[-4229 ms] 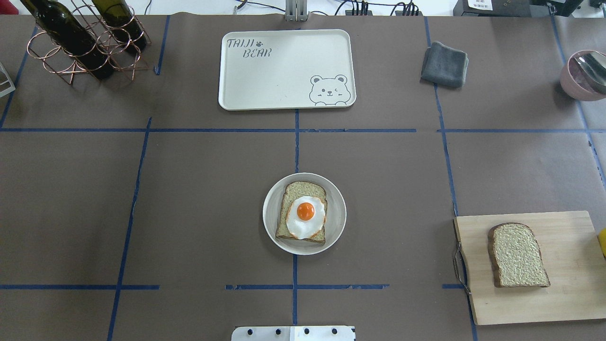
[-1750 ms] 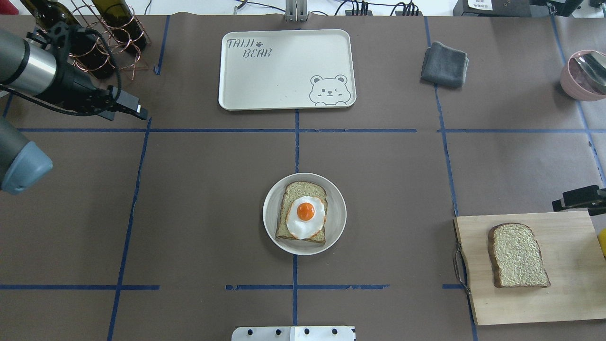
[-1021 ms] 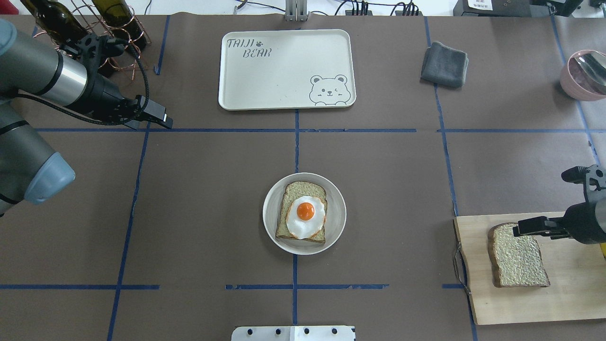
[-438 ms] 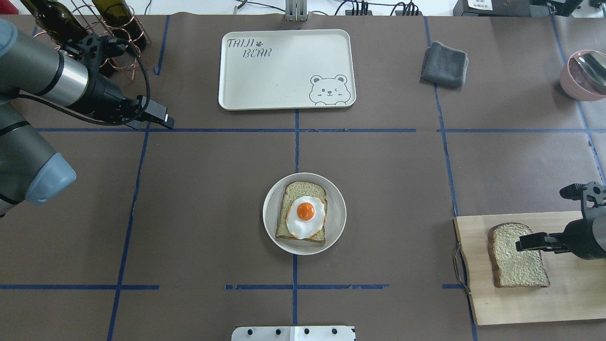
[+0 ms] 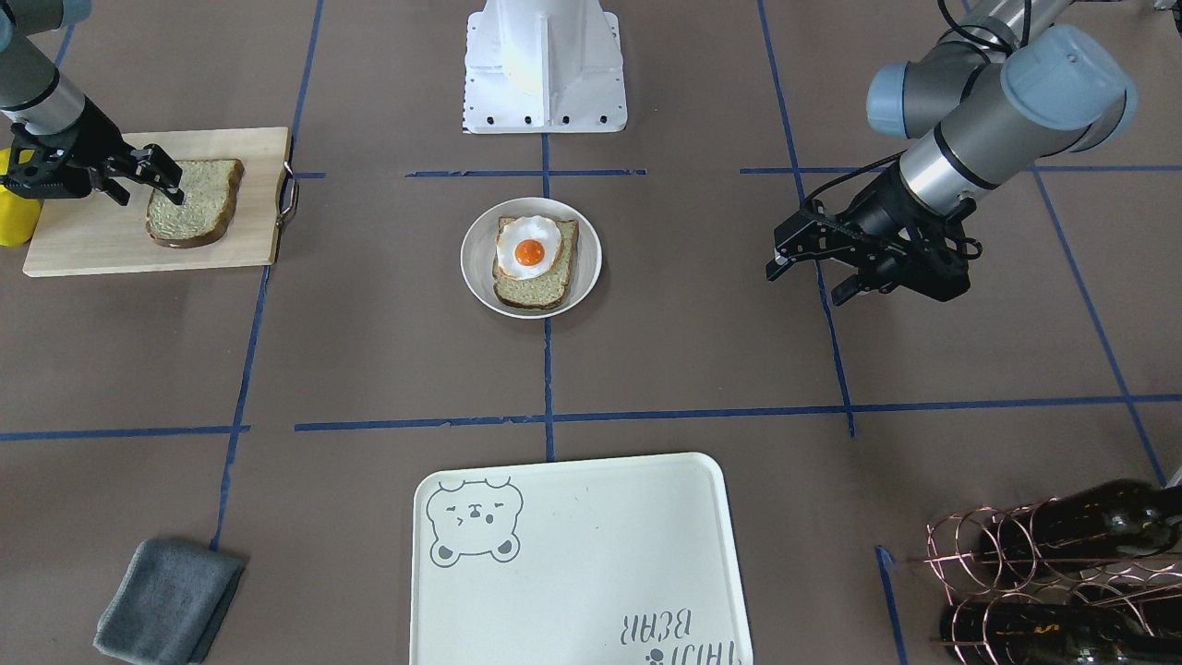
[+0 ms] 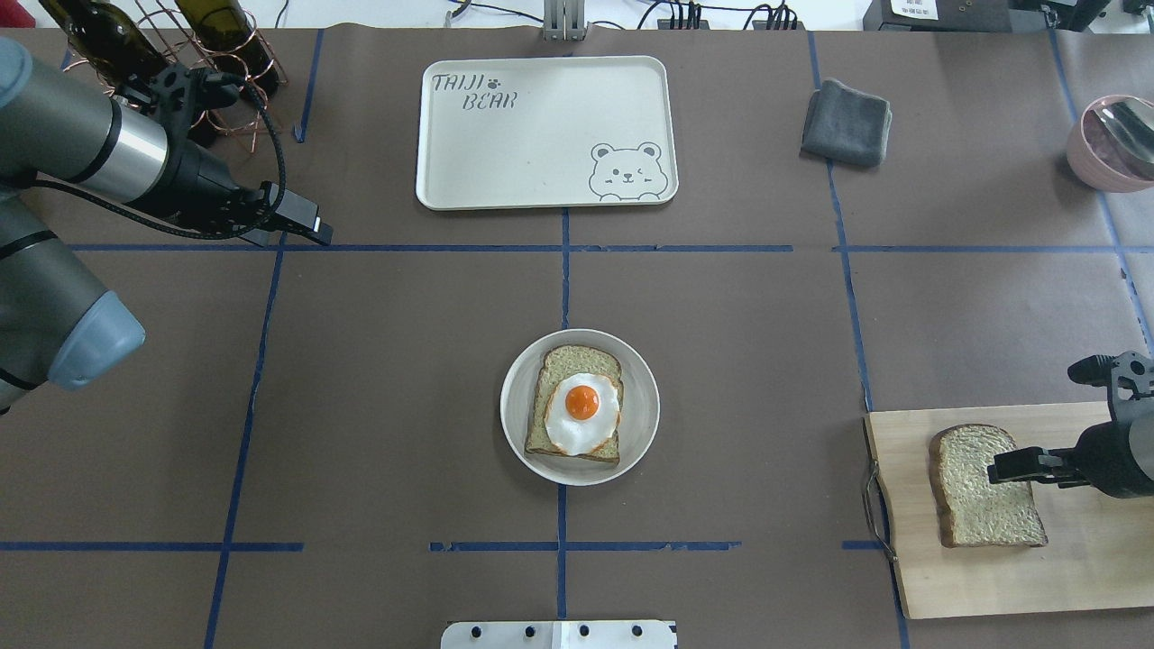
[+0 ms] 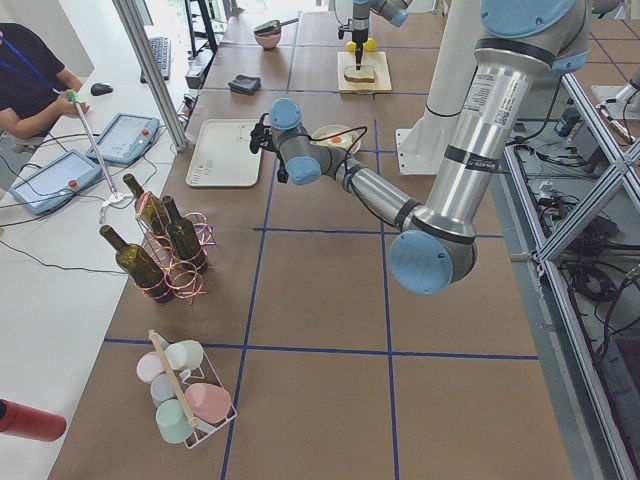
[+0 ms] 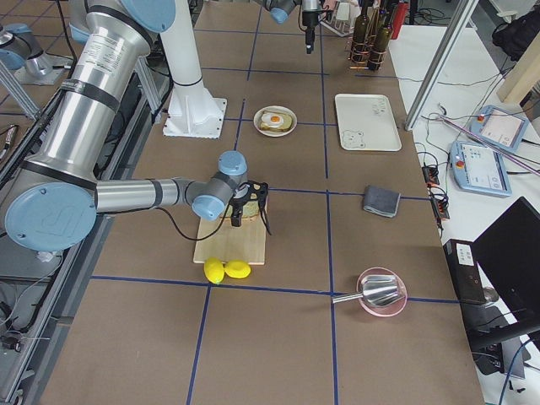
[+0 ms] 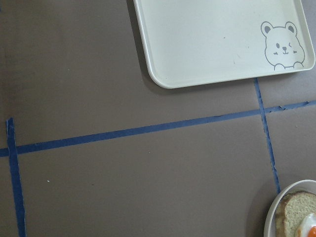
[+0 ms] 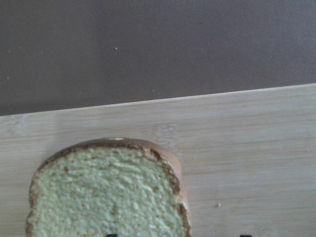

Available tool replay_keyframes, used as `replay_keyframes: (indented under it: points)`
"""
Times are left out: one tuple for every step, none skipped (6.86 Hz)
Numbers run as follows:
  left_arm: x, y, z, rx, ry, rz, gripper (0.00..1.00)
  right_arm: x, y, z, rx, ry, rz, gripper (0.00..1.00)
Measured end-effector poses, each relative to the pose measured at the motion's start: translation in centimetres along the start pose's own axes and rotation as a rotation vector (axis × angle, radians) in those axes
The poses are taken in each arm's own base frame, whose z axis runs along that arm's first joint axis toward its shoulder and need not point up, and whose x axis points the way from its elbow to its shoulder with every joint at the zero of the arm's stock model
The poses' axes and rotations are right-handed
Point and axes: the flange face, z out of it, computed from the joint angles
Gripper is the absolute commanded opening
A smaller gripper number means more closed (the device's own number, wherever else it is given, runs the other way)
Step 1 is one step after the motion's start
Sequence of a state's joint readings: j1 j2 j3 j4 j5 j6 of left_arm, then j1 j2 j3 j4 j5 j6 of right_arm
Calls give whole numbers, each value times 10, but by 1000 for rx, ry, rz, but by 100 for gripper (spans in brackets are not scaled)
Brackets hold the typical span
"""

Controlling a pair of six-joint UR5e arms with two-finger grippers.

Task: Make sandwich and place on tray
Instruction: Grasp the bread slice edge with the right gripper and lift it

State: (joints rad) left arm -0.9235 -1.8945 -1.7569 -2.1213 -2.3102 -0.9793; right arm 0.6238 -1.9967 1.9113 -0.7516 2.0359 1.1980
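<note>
The sandwich is in two parts. One bread slice [image 6: 577, 361] with the fried egg [image 6: 583, 413] on top lies in a round white dish [image 6: 511, 397] at the table's middle. The second bread slice [image 6: 978, 496] lies on a wooden cutting board [image 6: 1082, 568]. My right gripper [image 6: 1002, 470] hangs open low over that slice; in the right wrist view one fingertip is above the slice [image 10: 103, 192] and the other is above the board beside it. My left gripper [image 5: 805, 282] is open and empty above the bare table. The tray [image 6: 541, 135] is empty at the far centre.
A grey folded cloth [image 6: 846, 122] lies right of the tray. Wine bottles in a copper rack [image 6: 180, 63] stand at the far left, behind my left arm. A pink bowl with a spoon [image 6: 1113, 144] is at the far right. Yellow lemons [image 8: 224, 270] sit by the board.
Both arms came into view. My right gripper moved over the cutting board and lowered onto the loose bread slice. My left arm has barely moved in the last second.
</note>
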Motion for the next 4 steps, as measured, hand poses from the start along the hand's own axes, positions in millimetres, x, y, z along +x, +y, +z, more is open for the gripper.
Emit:
replay_keyframes:
  points:
    - [0,0,0,0,0,0,100,0,0,0,-2,0,-1,0]
    - [0,0,0,0,0,0,100,-1,1,1,-4,0,-3,0]
    - [0,0,0,0,0,0,100,-1,1,1,-4,-2,-4,0]
    - [0,0,0,0,0,0,100,-2,1,0,-5,-8,-7,0]
